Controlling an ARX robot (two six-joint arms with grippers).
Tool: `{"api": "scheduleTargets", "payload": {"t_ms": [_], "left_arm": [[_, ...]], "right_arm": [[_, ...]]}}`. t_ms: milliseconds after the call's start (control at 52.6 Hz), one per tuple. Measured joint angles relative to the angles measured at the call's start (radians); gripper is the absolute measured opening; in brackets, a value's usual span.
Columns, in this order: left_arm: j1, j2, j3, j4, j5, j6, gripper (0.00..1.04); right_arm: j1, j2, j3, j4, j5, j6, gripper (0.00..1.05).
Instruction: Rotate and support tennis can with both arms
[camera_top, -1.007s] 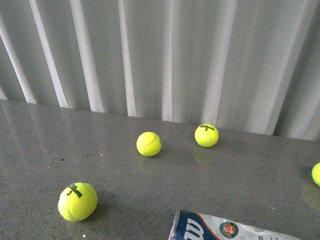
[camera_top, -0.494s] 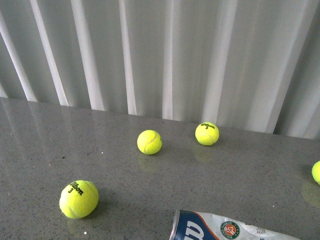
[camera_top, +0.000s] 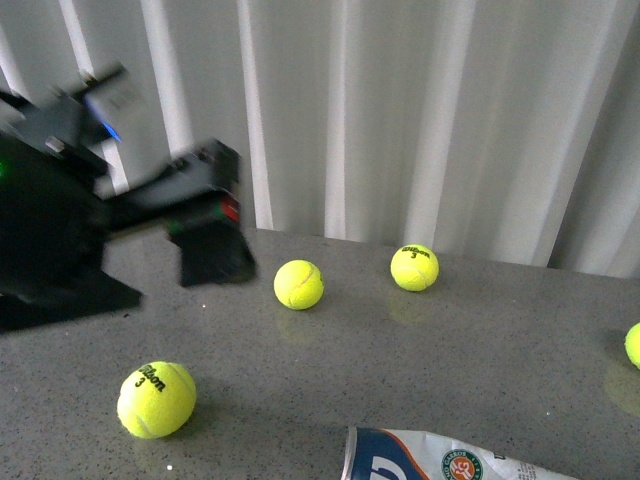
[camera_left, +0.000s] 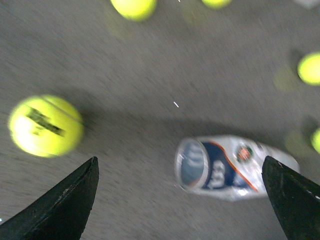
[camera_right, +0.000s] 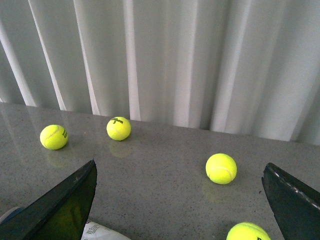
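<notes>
- left arm (camera_top: 60, 230) has swung into the front view from the left, totally motion-blurred, up over the worktop (camera_top: 450, 340) behind the nearest ball (camera_top: 156, 400)
- tennis can (camera_top: 450, 460) looks a hair lower at the bottom edge

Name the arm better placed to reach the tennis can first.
Left, probably. The left claw is open above the tennis can, which lies on its side in its view. The right claw, also open, faces the balls and curtain, with only a scrap of the can at its view's edge.
</notes>
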Motion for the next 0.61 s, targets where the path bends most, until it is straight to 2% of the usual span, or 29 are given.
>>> {"api": "scheduleTargets", "payload": {"t_ms": [76,171,323,608], "left_arm": [[-0.048,0.093,0.013,-0.003,0.085,-0.068,0.98],[-0.102,0.165,0.006,0.065,0.181,-0.136,0.98],[-0.146,0.264,-0.002,0.132,0.185,-0.137,0.98],[-0.145,0.433,0.028,0.25,0.153,-0.118,0.98]], "right_arm": [[0.0,0.0,0.0,0.0,0.001,0.0,0.98],[0.0,0.0,0.0,0.0,0.0,0.0,0.98],[0.0,0.0,0.0,0.0,0.0,0.0,0.98],[0.0,0.0,0.0,0.0,0.0,0.0,0.98]]}}
